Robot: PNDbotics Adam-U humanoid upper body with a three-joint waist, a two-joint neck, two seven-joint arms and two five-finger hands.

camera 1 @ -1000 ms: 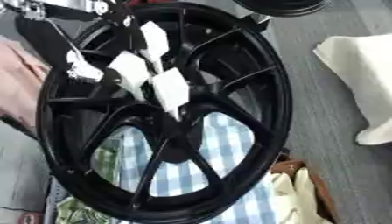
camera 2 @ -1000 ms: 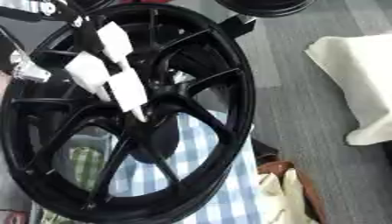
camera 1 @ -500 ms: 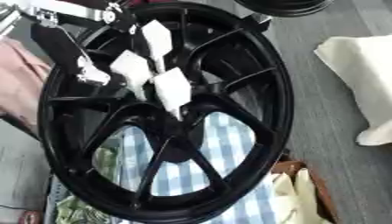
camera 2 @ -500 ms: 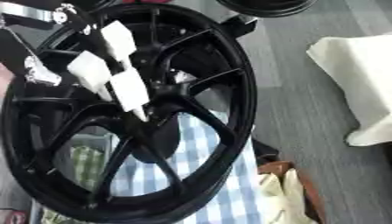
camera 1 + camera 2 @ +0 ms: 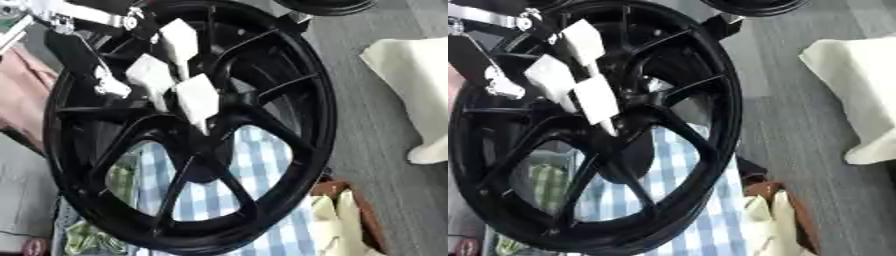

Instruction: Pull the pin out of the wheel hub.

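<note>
Checked cloth [image 5: 262,165]: lies under the wheel, seen between its spokes.
Wheel hub [image 5: 210,131]: centre of the black wheel [image 5: 319,110].
Pin: cannot tell.
Left hand [image 5: 162,82]: at the wheel's upper left; grasp unclear.

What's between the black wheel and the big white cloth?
Only bare grey floor lies between the wheel and the white cloth, clearest in the right eye view.
</note>
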